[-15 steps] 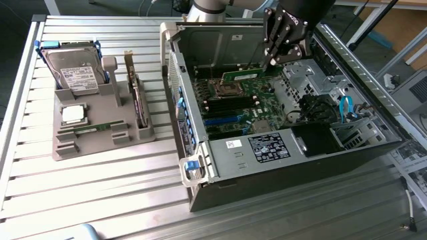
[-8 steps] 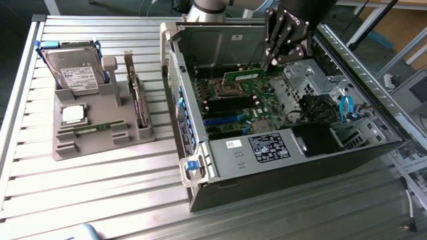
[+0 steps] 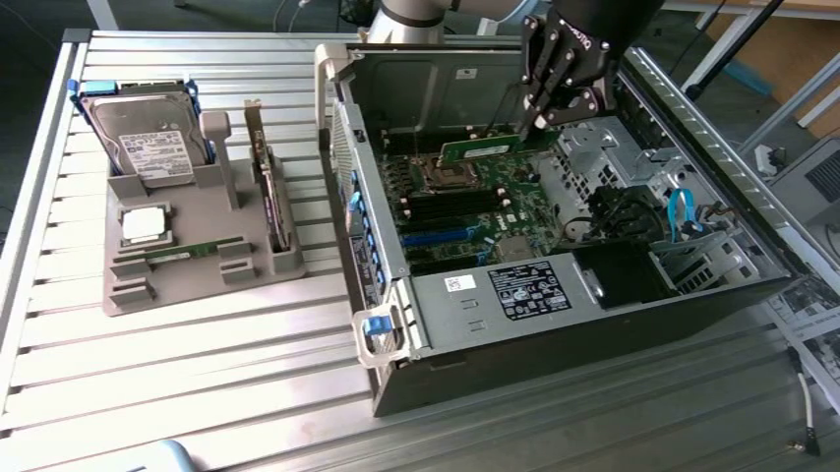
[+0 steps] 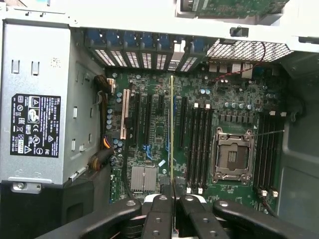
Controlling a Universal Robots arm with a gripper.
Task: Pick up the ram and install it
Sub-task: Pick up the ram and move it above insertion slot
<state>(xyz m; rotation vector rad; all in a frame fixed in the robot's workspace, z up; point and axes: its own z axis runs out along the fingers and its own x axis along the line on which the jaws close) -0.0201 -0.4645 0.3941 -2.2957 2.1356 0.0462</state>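
The ram (image 3: 483, 149), a narrow green stick, hangs over the motherboard (image 3: 459, 211) inside the open computer case (image 3: 381, 334), to one side of the processor socket (image 3: 444, 177). My gripper (image 3: 536, 128) is shut on one end of it. In the wrist view the ram (image 4: 172, 129) appears edge-on as a thin yellow-green line running out from my gripper (image 4: 173, 191). It lies over the board between the long black expansion slots and the black memory slots (image 4: 198, 144) beside the socket (image 4: 233, 157).
The power supply (image 3: 525, 290) with its black label fills the case's near end. On the exterior view's left a grey holder (image 3: 197, 280) carries a hard drive (image 3: 151, 138), a silver processor chip (image 3: 142, 224) and an upright dark card (image 3: 270, 192). Blue cables (image 3: 683, 211) sit by the drive cage.
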